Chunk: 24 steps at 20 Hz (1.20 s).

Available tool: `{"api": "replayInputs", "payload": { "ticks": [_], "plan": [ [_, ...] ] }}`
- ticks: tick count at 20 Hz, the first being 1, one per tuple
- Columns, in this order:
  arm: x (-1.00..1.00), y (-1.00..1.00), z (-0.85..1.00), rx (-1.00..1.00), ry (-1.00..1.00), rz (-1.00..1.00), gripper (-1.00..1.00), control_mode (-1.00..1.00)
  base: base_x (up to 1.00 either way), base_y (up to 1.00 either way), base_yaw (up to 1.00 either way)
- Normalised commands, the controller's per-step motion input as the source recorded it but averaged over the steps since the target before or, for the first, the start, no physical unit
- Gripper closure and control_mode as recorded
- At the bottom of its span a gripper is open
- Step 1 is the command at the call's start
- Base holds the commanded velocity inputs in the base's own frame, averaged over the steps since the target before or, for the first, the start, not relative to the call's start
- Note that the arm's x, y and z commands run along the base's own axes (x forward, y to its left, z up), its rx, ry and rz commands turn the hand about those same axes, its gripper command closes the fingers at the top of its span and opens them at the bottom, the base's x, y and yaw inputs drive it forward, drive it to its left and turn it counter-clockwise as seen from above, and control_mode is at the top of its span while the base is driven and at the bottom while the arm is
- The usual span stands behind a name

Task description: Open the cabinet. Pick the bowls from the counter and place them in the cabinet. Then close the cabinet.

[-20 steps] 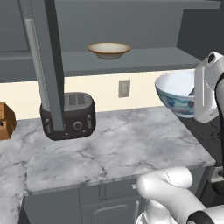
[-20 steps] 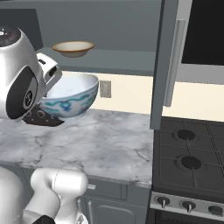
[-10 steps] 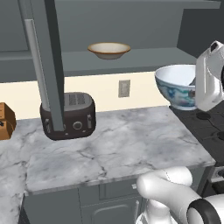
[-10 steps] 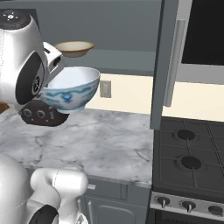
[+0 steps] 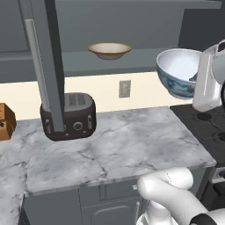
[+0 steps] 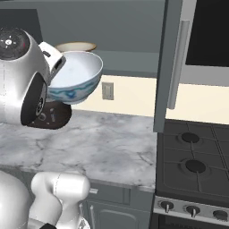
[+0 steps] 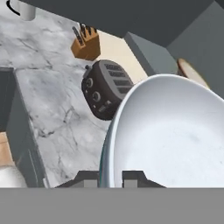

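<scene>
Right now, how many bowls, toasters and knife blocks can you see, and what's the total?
Bowls: 2, the cream bowl on the cabinet shelf and the white bowl with blue pattern held in the gripper.
Toasters: 1, the black toaster on the counter.
Knife blocks: 1, the wooden knife block.
Total: 4.

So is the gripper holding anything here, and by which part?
Yes. The gripper is shut on the rim of the white bowl with blue pattern, one finger inside and one outside, holding it in the air above the counter.
</scene>
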Motion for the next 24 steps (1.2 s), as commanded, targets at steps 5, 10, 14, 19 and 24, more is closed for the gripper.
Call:
{"api": "replayInputs", "payload": {
  "ticks": [5, 10, 14, 19, 24],
  "plan": [
    [0.01, 0.00, 0.53, 0.02, -0.01, 0.00, 1.00, -1.00, 0.00, 0.00, 0.00],
    [0.00, 0.00, 0.68, 0.00, 0.15, 0.00, 1.00, -1.00, 0.00, 0.00, 0.00],
    [0.09, 0.00, 0.13, 0.00, 0.13, 0.00, 1.00, -1.00, 0.00, 0.00, 0.00],
    [0.28, 0.00, -0.23, 0.00, 0.00, 0.00, 1.00, -1.00, 0.00, 0.00, 0.00],
    [0.36, 0.00, -0.21, 0.00, -0.08, 0.00, 1.00, -1.00, 0.00, 0.00, 0.00]
  ]
}}
